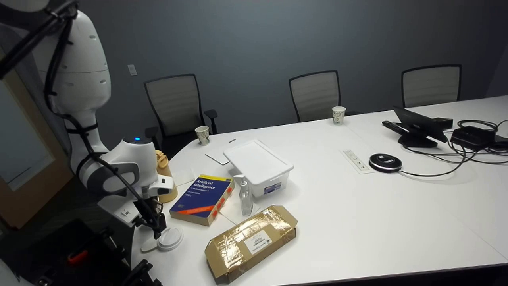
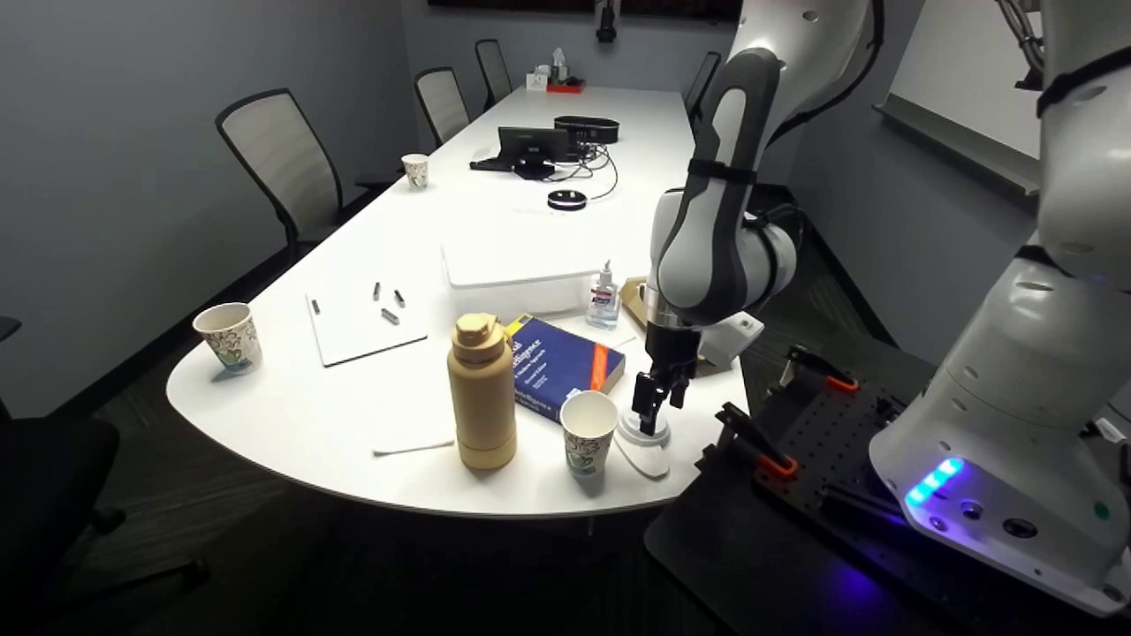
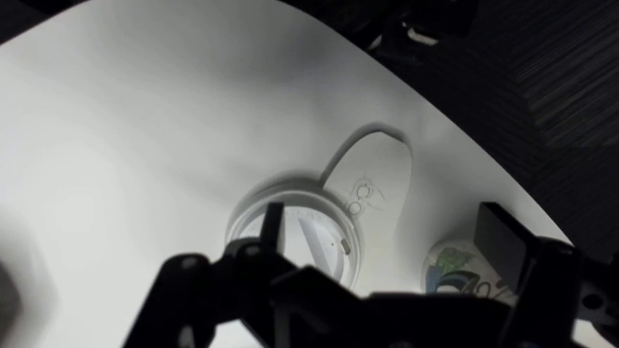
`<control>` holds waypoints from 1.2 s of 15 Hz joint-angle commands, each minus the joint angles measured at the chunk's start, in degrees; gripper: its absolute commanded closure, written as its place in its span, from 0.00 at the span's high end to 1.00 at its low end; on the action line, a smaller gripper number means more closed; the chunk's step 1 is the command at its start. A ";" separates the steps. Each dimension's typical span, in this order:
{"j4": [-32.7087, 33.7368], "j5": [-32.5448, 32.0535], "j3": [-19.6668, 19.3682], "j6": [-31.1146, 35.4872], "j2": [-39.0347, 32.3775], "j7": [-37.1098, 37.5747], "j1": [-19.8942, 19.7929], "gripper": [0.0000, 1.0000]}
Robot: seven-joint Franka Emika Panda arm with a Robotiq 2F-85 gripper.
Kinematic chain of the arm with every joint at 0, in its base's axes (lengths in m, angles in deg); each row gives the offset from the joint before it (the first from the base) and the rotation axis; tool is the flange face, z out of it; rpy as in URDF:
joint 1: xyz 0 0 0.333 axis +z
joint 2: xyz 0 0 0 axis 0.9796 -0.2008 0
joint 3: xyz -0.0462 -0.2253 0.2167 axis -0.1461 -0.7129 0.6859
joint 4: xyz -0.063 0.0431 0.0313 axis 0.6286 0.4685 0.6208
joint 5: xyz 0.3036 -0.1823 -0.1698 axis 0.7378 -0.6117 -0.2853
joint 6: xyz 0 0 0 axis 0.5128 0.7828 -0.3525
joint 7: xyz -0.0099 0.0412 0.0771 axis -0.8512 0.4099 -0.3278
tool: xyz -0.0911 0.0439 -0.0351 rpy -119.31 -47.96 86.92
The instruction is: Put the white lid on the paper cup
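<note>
The white lid (image 1: 170, 238) lies flat on the table near its edge, overlapping a flat white tongue-shaped piece (image 2: 649, 459). It also shows in the other views (image 2: 629, 429) (image 3: 309, 237). The paper cup (image 2: 588, 437) stands upright and open beside the lid, on the bottle's side; its printed side shows in the wrist view (image 3: 452, 270). In an exterior view the gripper mostly hides it. My gripper (image 2: 664, 408) is open and empty, pointing down low over the lid. In the wrist view (image 3: 384, 215) one finger is over the lid and the other is by the cup.
A tan bottle (image 2: 482, 406) and a thick blue book (image 1: 202, 194) stand close by. A cardboard box (image 1: 254, 242), a sanitizer bottle (image 1: 246, 198) and a lidded plastic bin (image 1: 258, 163) are farther along. Two other printed cups (image 2: 231, 340) (image 2: 415, 172) stand away. The table edge is near.
</note>
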 commanded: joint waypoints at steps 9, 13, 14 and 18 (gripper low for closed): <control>1.39 -10.57 -2.69 7.63 -5.05 4.78 2.56 1.00; 2.72 -11.59 -5.85 7.52 -6.36 4.69 6.05 1.00; 3.32 -11.69 -6.58 7.37 -6.92 4.64 7.03 1.00; 5.45 -11.82 -7.84 7.14 -8.63 4.63 9.40 1.00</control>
